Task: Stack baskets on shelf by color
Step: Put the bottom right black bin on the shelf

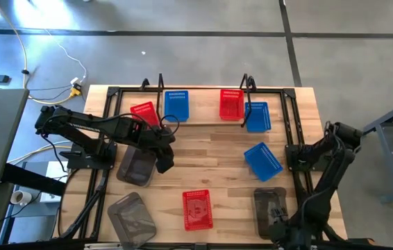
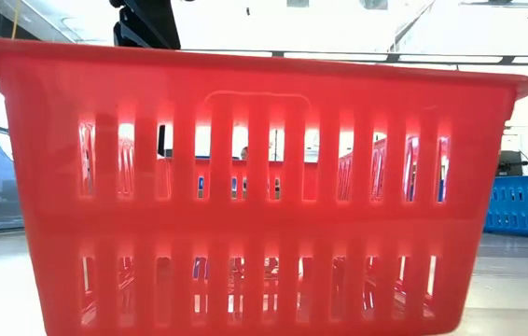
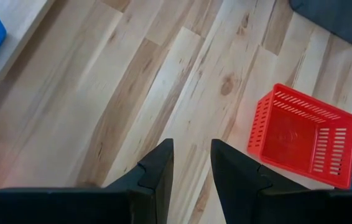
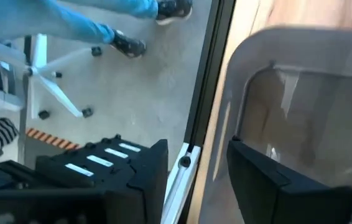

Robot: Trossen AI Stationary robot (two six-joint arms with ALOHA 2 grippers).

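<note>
Our left gripper hovers over the middle of the table with its fingers a narrow gap apart and nothing between them; the left wrist view shows only bare wood under the fingertips, with the red basket at the near edge lying to the right of it. We judge this posture to be a transit between pick-ups, since no basket is in reach of the jaws. Just beside this gripper sits a grey basket, and a second grey basket lies nearer the front left corner. Our right gripper is moving at the front right corner, fingers parted and empty, directly at the rim of the third grey basket. On the shelf at the far edge we see one blue basket and one red basket, with a tilted red basket and another blue basket close by; whether these two rest on the rack we cannot tell. A third blue basket lies loose on the right. We judge the sorting barely begun. The surface is pale wood planking framed by black rails; beyond it lies grey floor with cables, and a person's legs beside a chair base in the right wrist view.
</note>
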